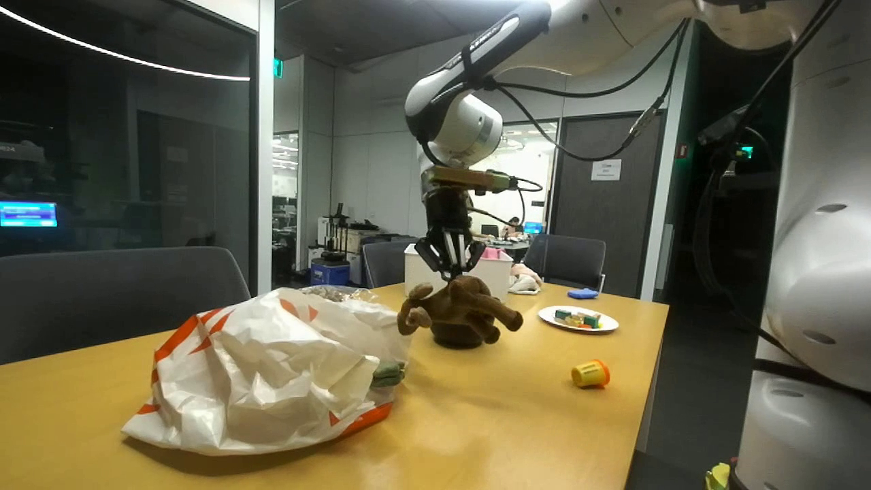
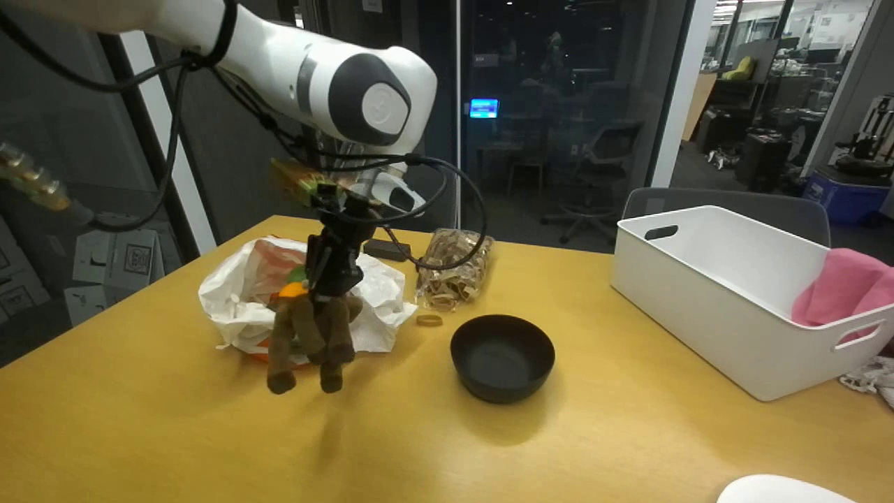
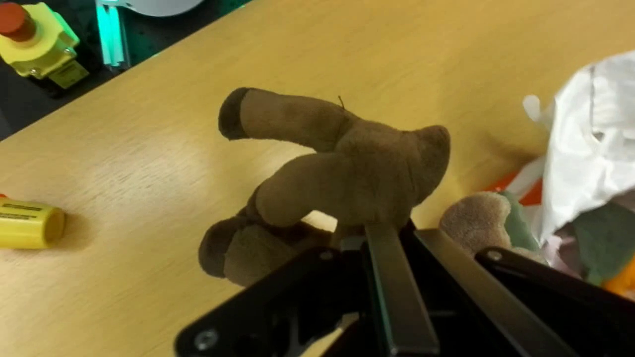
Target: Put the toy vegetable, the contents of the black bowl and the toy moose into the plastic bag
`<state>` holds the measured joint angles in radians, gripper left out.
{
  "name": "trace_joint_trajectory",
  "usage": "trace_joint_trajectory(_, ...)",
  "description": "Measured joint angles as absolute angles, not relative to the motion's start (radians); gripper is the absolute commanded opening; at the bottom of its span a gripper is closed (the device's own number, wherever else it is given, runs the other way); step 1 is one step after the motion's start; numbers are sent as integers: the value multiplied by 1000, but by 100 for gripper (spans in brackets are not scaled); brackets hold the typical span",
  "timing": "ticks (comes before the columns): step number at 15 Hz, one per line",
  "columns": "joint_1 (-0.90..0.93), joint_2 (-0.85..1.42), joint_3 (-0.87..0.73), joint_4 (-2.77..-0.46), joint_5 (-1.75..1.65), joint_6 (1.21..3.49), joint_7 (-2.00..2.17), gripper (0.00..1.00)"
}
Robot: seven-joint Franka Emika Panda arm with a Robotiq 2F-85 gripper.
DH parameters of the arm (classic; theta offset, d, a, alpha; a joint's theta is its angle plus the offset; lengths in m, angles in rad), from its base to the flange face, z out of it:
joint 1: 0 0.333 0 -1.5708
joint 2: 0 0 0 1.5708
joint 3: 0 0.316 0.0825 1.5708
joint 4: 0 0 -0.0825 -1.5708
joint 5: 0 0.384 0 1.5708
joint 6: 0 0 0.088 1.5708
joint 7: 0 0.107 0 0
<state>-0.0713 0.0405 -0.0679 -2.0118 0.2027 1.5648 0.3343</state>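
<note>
There's one moose, one white bag, one bowl.

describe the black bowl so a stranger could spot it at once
In an exterior view, find the big white bin. Between it and the plastic bag sits the black bowl. Unlike both, it is dark and round.

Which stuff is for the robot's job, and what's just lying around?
For the job: gripper, toy moose, black bowl, plastic bag, probably the green thing in its opening.

Just lying around, probably: yellow tub, white plate, white bin, pink cloth.
</note>
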Motion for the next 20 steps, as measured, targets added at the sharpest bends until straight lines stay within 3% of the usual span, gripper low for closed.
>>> trace_joint_trajectory(8,60,112,42,-2019,-49,1584,307,2)
trace_joint_trajectory(20,162,119,116,-2014,-229,1873,307,2)
